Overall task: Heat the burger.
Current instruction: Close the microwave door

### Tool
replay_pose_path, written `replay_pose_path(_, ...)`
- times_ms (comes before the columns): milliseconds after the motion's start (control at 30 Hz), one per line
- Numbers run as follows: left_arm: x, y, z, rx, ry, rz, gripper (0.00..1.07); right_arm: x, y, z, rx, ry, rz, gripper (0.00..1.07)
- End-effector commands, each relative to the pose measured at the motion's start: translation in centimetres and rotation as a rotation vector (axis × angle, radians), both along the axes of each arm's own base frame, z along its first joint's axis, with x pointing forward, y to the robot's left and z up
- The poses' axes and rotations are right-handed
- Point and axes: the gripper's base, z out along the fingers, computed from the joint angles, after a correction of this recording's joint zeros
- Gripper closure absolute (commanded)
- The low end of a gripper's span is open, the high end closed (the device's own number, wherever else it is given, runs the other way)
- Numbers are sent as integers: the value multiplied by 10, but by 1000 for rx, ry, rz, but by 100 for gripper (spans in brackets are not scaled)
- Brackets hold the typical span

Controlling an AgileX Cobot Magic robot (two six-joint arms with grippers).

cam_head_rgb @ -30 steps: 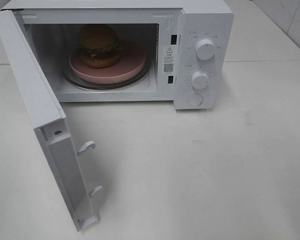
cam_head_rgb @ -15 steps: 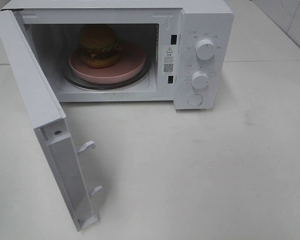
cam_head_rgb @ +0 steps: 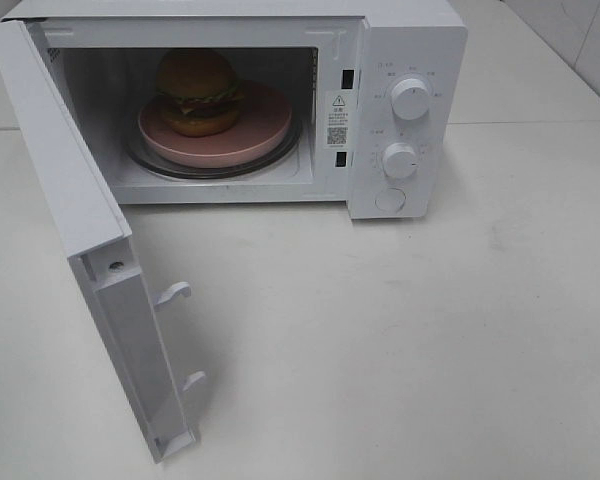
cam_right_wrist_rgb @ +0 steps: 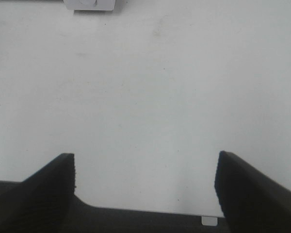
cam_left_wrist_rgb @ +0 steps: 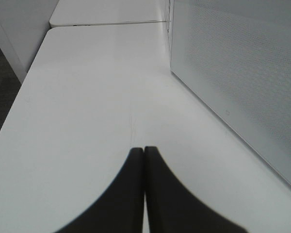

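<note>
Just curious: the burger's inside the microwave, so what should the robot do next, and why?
Probably push the door shut with the left gripper. The burger already sits on its plate inside, the door stands wide open, and that closed gripper is beside the door's outer face.

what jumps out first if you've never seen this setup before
The burger catches the eye first, sitting on a pink plate inside the white microwave at the back of the table. Next is the microwave's door, standing wide open toward the front left. Neither arm shows in the high view; the left gripper is shut and the right gripper open, both above the table.
</note>
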Motion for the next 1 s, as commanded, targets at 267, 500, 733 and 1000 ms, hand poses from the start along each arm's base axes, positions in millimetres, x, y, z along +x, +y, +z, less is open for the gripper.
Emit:
replay_pose_path(267, -4, 0, 0, -1, -31, 2, 106, -25, 0, -10, 24, -196, -47, 31)
replay_pose_path(500, -4, 0, 0, -1, -31, 2, 106, -33, 0, -11, 25, -255, -45, 31)
replay_pose_path(733, -3, 0, 0, 0, -27, 2, 106, -33, 0, -11, 25, -255, -45, 31)
replay_pose_path(1000, -3, 0, 0, 0, -27, 2, 106, -33, 0, -11, 25, -255, -45, 31)
